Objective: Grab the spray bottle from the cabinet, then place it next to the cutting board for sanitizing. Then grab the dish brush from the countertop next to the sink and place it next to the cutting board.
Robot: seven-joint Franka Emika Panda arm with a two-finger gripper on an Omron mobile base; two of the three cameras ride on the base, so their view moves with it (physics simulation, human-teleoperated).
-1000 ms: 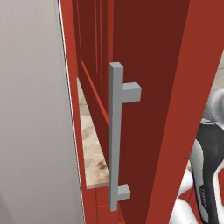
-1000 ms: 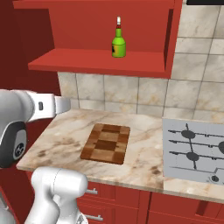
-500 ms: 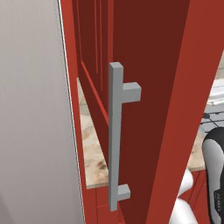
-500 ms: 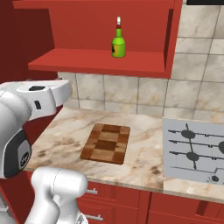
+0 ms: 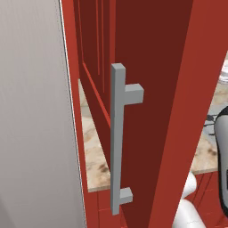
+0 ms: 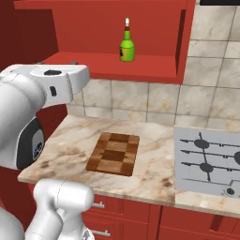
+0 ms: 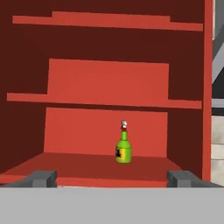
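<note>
The red cabinet [image 6: 117,28] stands open, its door [image 5: 151,89] swung out with the grey bar handle [image 5: 118,138] close to the left base camera. The spray bottle [image 6: 126,47], green with a white and red top, stands upright on the cabinet's bottom shelf. Seen from the hand, the spray bottle [image 7: 124,148] is straight ahead, well beyond my gripper [image 7: 111,179]. The gripper is open with nothing between its fingertips [image 7: 41,178]. The cutting board [image 6: 114,153] lies flat on the countertop [image 6: 154,173] below the cabinet. The dish brush and the sink are out of view.
A grey stove top [image 6: 208,161] is set into the counter right of the board. My white upper arm [image 6: 28,108] rises at the left of the right base view. Red drawers [image 6: 122,211] run under the counter. A pale wall panel [image 5: 35,111] stands left of the door.
In the right base view the arm's upper links have swung right and grown larger. In the left base view the arm has slid toward the right edge. Bottle and board have not moved.
</note>
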